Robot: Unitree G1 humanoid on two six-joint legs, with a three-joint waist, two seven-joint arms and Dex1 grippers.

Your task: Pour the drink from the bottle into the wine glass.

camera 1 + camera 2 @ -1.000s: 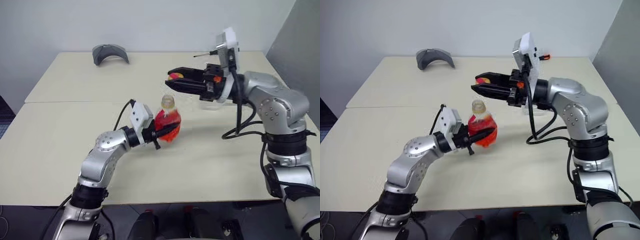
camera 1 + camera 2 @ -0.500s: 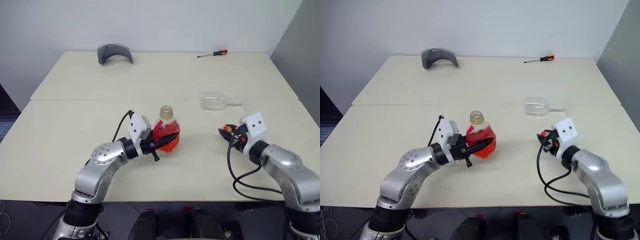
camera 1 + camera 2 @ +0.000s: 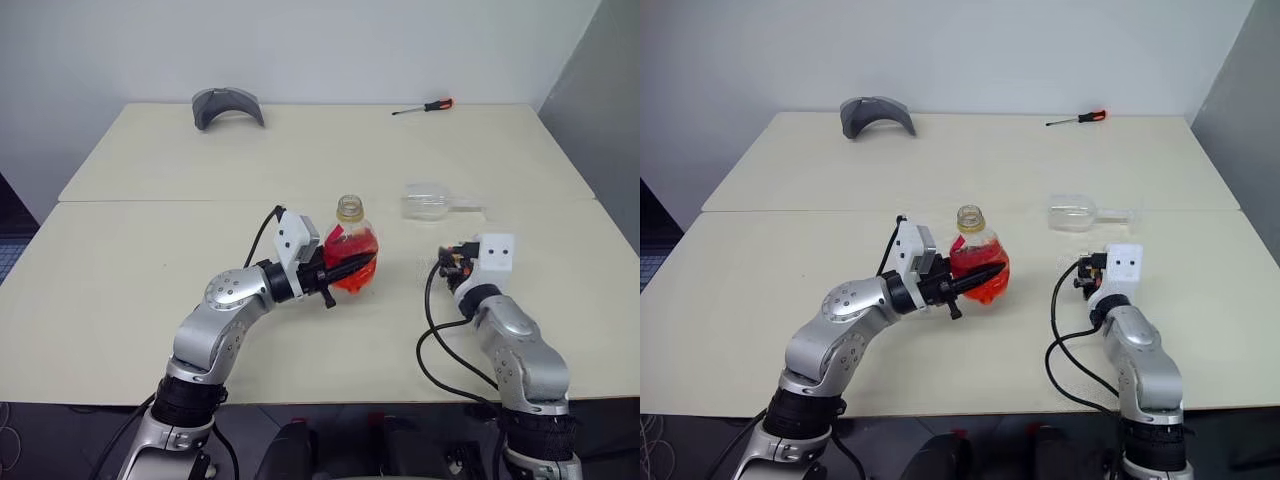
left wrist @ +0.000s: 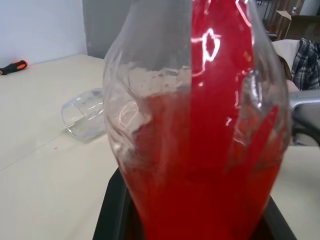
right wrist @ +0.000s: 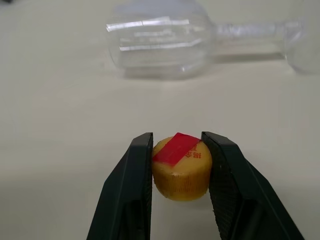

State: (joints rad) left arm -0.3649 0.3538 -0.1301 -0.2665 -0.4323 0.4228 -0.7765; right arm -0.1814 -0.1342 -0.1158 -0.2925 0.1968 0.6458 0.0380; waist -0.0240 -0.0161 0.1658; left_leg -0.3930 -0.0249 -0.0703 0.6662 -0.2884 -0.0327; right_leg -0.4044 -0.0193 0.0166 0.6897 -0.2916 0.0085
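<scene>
Bottle: the bottle stands upright near the middle of the front table, uncapped, its open neck pointing up; its rounded body is pinched between the two black fingers of the left gripper

Drink: the drink, bright red and see-through, fills the lower and middle part of the bottle; the neck above it is clear

Left gripper: clamped tight on the bottle's belly from the robot's left side, reaching about level toward the right; in the left wrist view the black fingers show at either side of the bottle's base

Right gripper: the right gripper is low over the table to the right of the bottle and well apart from it; its fingers are partly closed and grip the cap between them, one finger on each side

Cap: yellow, ribbed at the side, with a red patch on its top; held with its top facing the wrist camera; whether it touches the table I cannot tell

Wine glass: the wine glass lies on its side on the table, beyond the right gripper and to the right of the bottle; bowl toward the bottle's side, stem and foot pointing away to the right; it looks empty; nothing touches it

Screwdriver: the screwdriver, with a red and black handle, lies near the far edge of the back table, well apart from the glass

Grey object: a curved grey object sits at the far left of the back table
</scene>
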